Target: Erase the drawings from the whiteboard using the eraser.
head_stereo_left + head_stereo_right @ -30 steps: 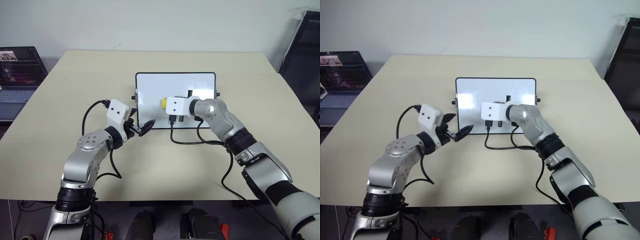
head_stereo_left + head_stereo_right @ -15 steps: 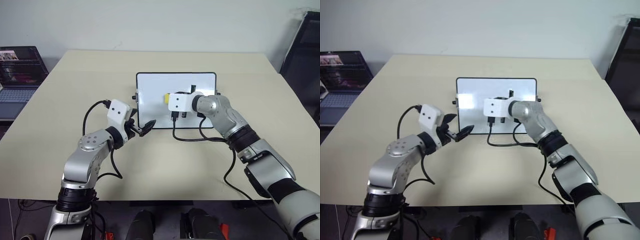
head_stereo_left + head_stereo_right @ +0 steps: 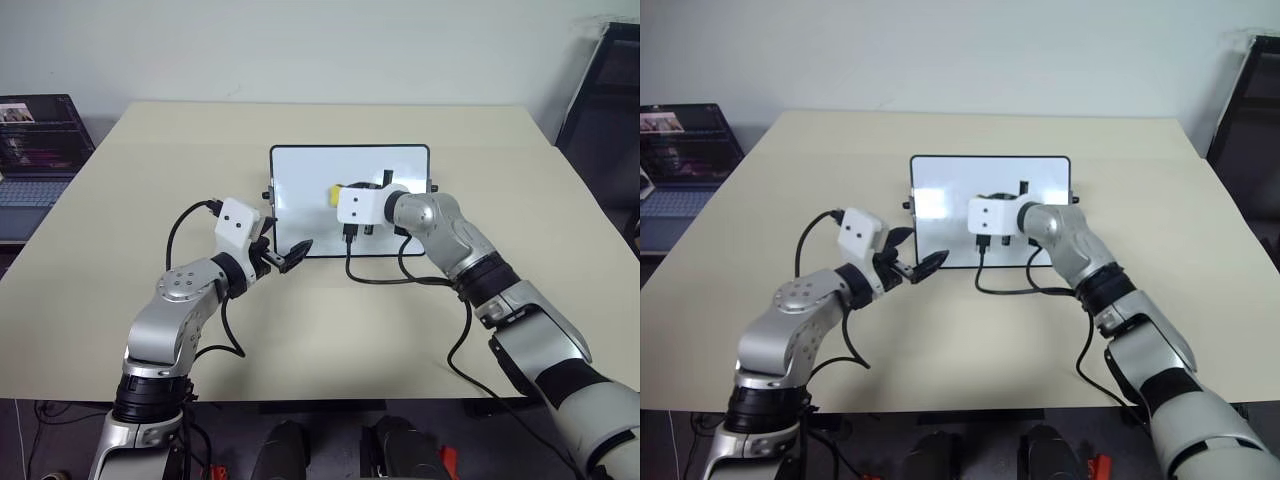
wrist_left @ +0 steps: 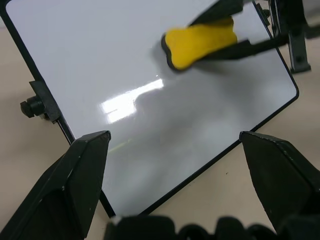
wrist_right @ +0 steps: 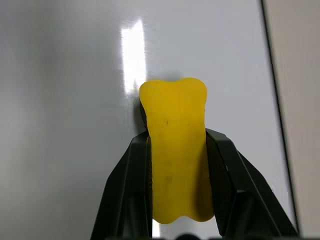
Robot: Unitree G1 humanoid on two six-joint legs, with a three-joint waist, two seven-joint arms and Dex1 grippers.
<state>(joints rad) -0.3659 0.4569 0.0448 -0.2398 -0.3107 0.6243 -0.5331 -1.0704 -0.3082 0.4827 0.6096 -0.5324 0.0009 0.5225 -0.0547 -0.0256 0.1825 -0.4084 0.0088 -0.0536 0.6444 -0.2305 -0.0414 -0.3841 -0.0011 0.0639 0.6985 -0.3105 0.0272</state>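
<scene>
Nearest the robot, the left claw [image 3: 283, 260] hangs low over the counter [image 3: 150, 180] just off the lower left corner of the whiteboard [image 3: 300, 190], its two black fingers spread wide apart and holding nothing. It does not appear to touch the frame, so the board looks unbraced.

A little farther out, the right claw [image 5: 175, 150] is clamped tight on the eraser [image 5: 175, 145], one finger on each long side of the yellow block, whose front end juts past the fingertips. The eraser sits against the middle of the glossy white face, beside a bright streak of glare.

No blue strokes of the drawings can be made out on the white area in the wrist views; whether any lie hidden under the eraser or the arm cannot be told.

The risks: a firm stroke could slide or tip the propped, unsteadied board, and the narrow pinch could let the block twist, so its dark face lifts off and skips marks.
</scene>
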